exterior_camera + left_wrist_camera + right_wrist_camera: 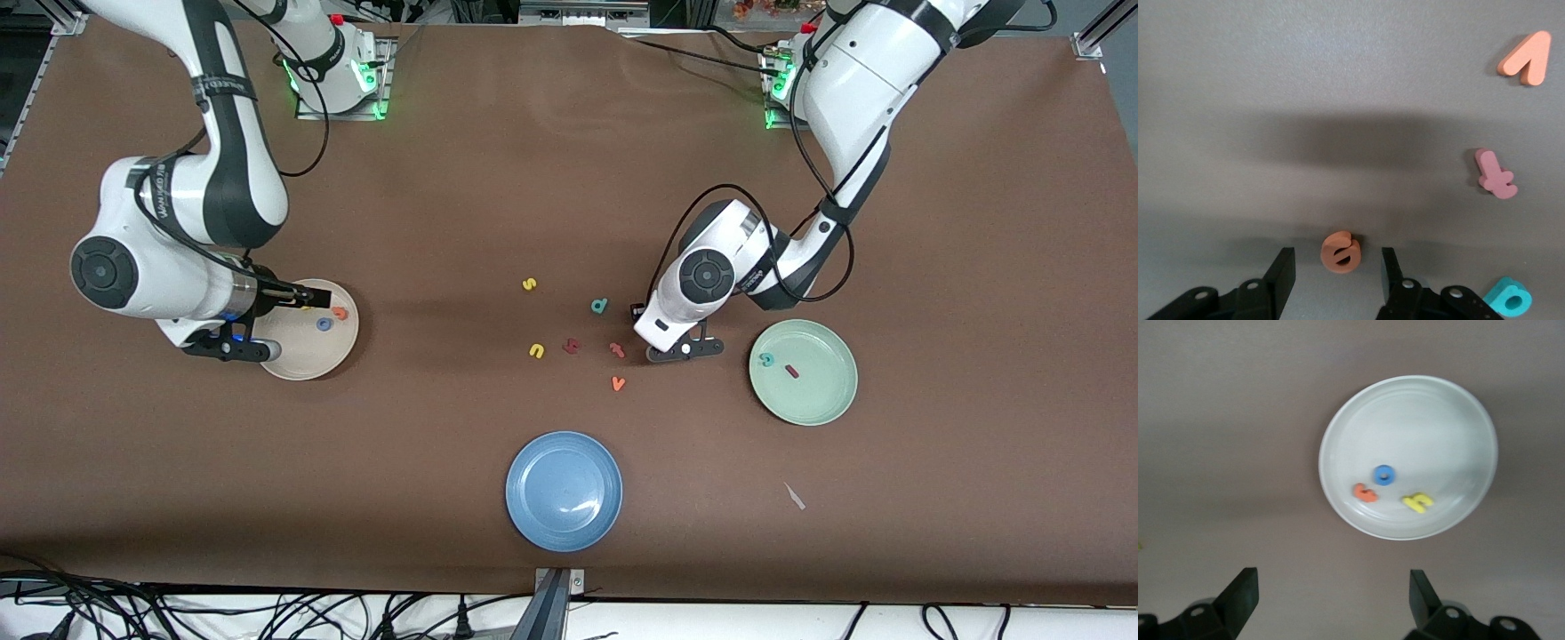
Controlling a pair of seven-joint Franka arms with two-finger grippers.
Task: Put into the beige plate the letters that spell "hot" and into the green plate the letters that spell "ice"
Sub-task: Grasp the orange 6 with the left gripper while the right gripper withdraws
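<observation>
With "hot" plated, the left gripper (1336,270) straddles the orange e (1340,252), fingers not yet touching; next squeeze, then carry toward three o'clock, the green plate (831,404); the right gripper (1333,600) moves away, released.

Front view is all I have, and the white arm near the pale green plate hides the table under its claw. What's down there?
Observer: A small orange foam letter e sits on the table between the left gripper's open fingers, gaps on both sides.
Operator: And the round cream-beige plate, is anything hidden there?
Observer: Yes, a yellow foam h lies in it; the open right gripper mostly covers it in your view.
</observation>
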